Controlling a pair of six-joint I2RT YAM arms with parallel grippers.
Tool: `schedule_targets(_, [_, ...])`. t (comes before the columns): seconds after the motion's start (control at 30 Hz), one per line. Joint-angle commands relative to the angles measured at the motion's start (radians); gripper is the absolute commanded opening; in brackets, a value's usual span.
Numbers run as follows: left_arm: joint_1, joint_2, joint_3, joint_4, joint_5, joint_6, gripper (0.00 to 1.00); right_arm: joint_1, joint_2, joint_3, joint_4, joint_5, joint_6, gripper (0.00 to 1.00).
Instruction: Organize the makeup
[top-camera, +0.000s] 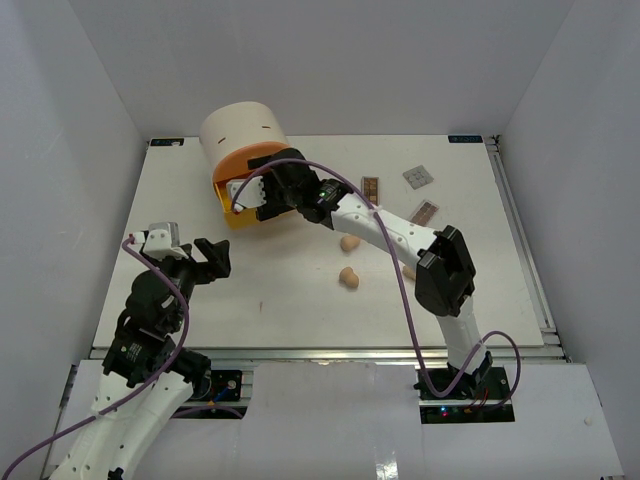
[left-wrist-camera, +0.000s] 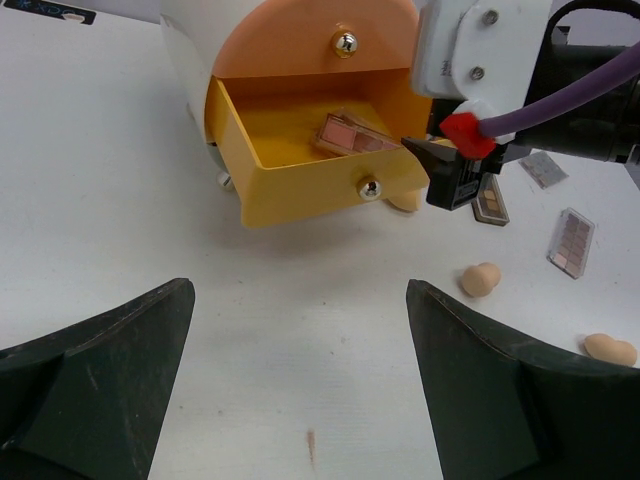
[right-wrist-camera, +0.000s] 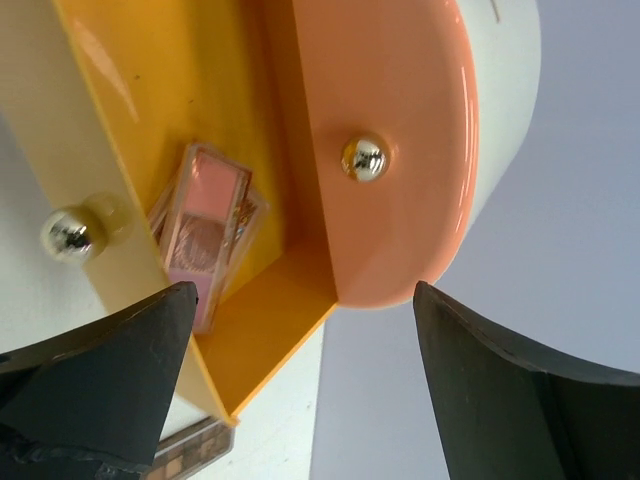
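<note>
A pink eyeshadow palette (right-wrist-camera: 205, 230) lies inside the pulled-out yellow drawer (left-wrist-camera: 300, 195), also in the left wrist view (left-wrist-camera: 350, 135). My right gripper (top-camera: 262, 200) hovers open and empty over that drawer's right end (right-wrist-camera: 300, 330). A brown palette (top-camera: 370, 188), a grey palette (top-camera: 417, 176) and a pinkish-brown palette (top-camera: 424, 212) lie on the table behind my right arm. Two tan sponges (top-camera: 350, 243) (top-camera: 348, 278) lie mid-table; a third (left-wrist-camera: 405, 202) peeks from under the drawer. My left gripper (top-camera: 205, 258) is open and empty above the bare table (left-wrist-camera: 298, 300).
The round cream drawer unit (top-camera: 240, 130) stands at the back left, its orange front (left-wrist-camera: 330, 40) shut above the yellow drawer. My right arm (top-camera: 400, 235) stretches diagonally across the table. White walls enclose the table (top-camera: 300, 300).
</note>
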Motion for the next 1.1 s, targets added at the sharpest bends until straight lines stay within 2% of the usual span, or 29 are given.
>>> schedule_targets(0.0, [0.005, 0.020, -0.011, 0.042, 0.099, 0.024, 0.98, -0.048, -0.174, -0.011, -0.091, -0.097, 0.136, 0.97])
schedule_targets(0.07, [0.005, 0.035, -0.020, 0.074, 0.215, 0.035, 0.98, -0.103, -0.257, -0.011, -0.193, -0.237, 0.239, 0.98])
schedule_targets(0.13, [0.005, 0.088, -0.020, 0.093, 0.297, 0.042, 0.98, -0.236, -0.313, -0.036, -0.342, -0.547, 0.365, 0.97])
schedule_targets(0.17, [0.005, 0.113, -0.016, 0.100, 0.388, 0.036, 0.98, -0.297, -0.375, -0.073, -0.366, -0.662, 0.415, 0.97])
schedule_targets(0.27, [0.003, 0.264, 0.020, 0.119, 0.515, -0.028, 0.98, -0.534, -0.529, -0.358, -0.324, -0.986, 0.584, 0.90])
schedule_targets(0.3, [-0.001, 0.309, 0.037, 0.126, 0.549, -0.050, 0.98, -0.585, -0.550, -0.456, -0.279, -1.034, 0.623, 0.90])
schedule_targets(0.33, [-0.010, 0.358, 0.059, 0.133, 0.580, -0.074, 0.98, -0.636, -0.637, -0.567, -0.216, -1.070, 0.665, 0.90])
schedule_targets(0.4, [-0.072, 0.469, 0.121, 0.153, 0.578, -0.114, 0.98, -0.746, -0.783, -0.809, -0.058, -1.113, 0.773, 0.90])
schedule_targets(0.43, [-0.143, 0.541, 0.170, 0.159, 0.529, -0.128, 0.98, -0.809, -0.850, -0.926, -0.014, -1.113, 0.827, 0.90])
schedule_targets(0.47, [-0.197, 0.544, 0.173, 0.159, 0.486, -0.128, 0.98, -0.844, -0.852, -0.929, 0.019, -1.113, 0.829, 0.90])
schedule_targets(0.53, [-0.331, 0.706, 0.324, 0.154, 0.367, -0.135, 0.98, -0.956, -0.901, -1.044, 0.079, -1.126, 0.914, 0.90])
schedule_targets(0.6, [-0.409, 0.864, 0.464, 0.137, 0.284, -0.149, 0.98, -1.080, -0.907, -1.084, 0.106, -1.168, 0.962, 0.90])
schedule_targets(0.67, [-0.428, 1.044, 0.576, 0.113, 0.243, -0.174, 0.98, -1.157, -0.904, -1.076, 0.108, -1.167, 1.003, 0.90])
schedule_targets(0.83, [-0.446, 1.459, 0.983, -0.039, 0.113, -0.192, 0.98, -1.211, -0.914, -1.094, 0.103, -1.059, 1.014, 0.90])
schedule_targets(0.97, [-0.443, 1.818, 1.430, -0.210, 0.012, -0.188, 0.98, -1.236, -0.930, -1.103, 0.101, -1.018, 1.024, 0.90])
schedule_targets(1.07, [-0.429, 1.966, 1.625, -0.252, 0.005, -0.180, 0.98, -1.240, -0.950, -1.107, 0.102, -1.001, 1.024, 0.90])
